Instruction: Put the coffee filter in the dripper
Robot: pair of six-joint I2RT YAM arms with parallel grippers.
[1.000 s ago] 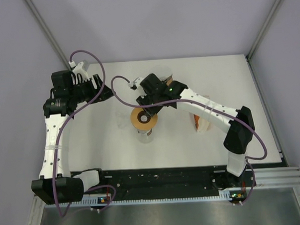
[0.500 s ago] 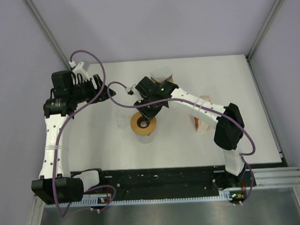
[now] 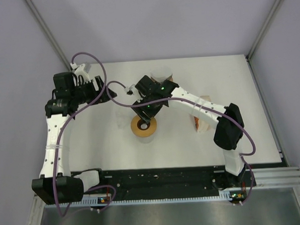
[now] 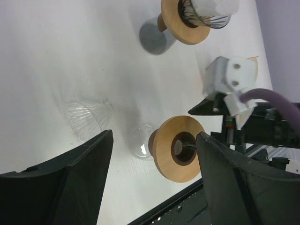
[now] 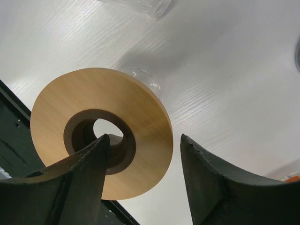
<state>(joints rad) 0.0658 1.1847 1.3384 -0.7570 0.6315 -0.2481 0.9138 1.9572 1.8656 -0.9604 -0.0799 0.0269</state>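
A: Where's the coffee filter (image 3: pixel 203 124)?
B: Looks like the pale paper on the surface (image 3: pixel 250 138), right of the dripper (image 3: pixel 143 126) and half hidden under the right arm — not in it yet
A: How'll it handle?
B: Thin paper, I'd judge — light, limp, easily creased. Pinch the rim gently
A: The pincers?
B: Right pincer (image 5: pixel 145 138) gaping over the dripper's wooden ring, clamping nothing I can see. Left pincer (image 4: pixel 154 136) wide open, empty, off to the far left

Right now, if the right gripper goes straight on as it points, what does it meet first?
Probably the round wooden ring with a dark centre hole, just ahead; depth is unclear.
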